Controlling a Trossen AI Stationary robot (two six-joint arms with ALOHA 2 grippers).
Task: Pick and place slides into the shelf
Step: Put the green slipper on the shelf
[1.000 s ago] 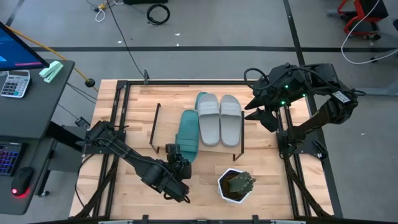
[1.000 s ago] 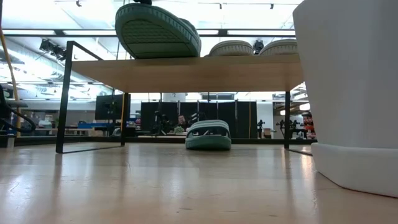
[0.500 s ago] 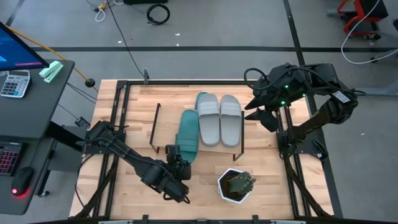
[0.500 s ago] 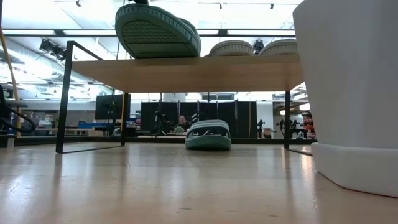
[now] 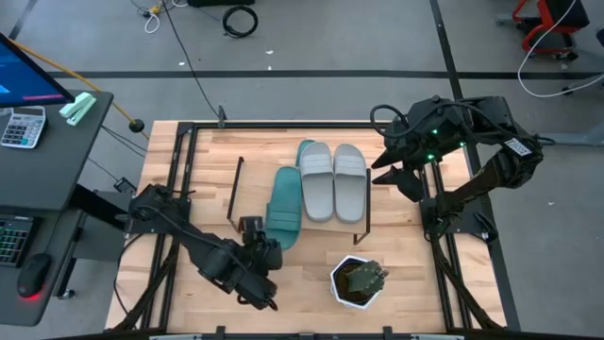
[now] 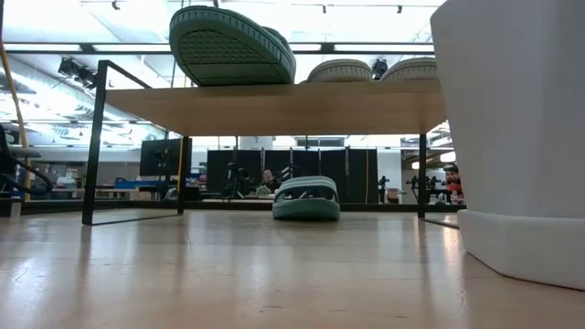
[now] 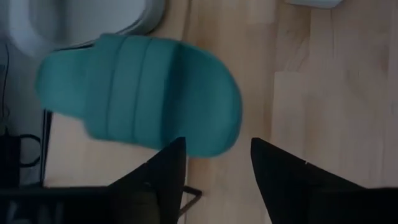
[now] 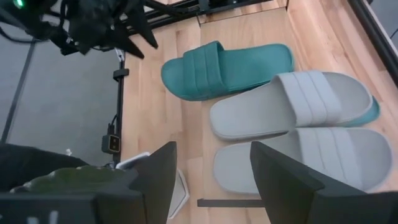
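Note:
The shelf (image 5: pixel 255 184) carries two light grey slides (image 5: pixel 316 179) (image 5: pixel 350 181) lying side by side. A teal slide (image 5: pixel 284 206) lies on the board to their left, and its near end overhangs the shelf's near edge (image 6: pixel 233 46). A second teal slide (image 6: pixel 306 198) rests sole-down on the table beneath the shelf. My left gripper (image 5: pixel 253 227) hovers open just left of and above the overhanging end (image 7: pixel 137 102), touching nothing. My right gripper (image 5: pixel 408 184) is raised at the right of the shelf, open and empty (image 8: pixel 211 152).
A white hexagonal pot (image 5: pixel 357 281) with a plant stands near the front edge, right of my left arm, and it fills the right of the low view (image 6: pixel 512 137). Bare tabletop (image 5: pixel 203 175) lies left of the shelf.
My left gripper has risen and drawn a little toward the table's left, away from the near end of the teal slide on the shelf. That slide has stayed where it was.

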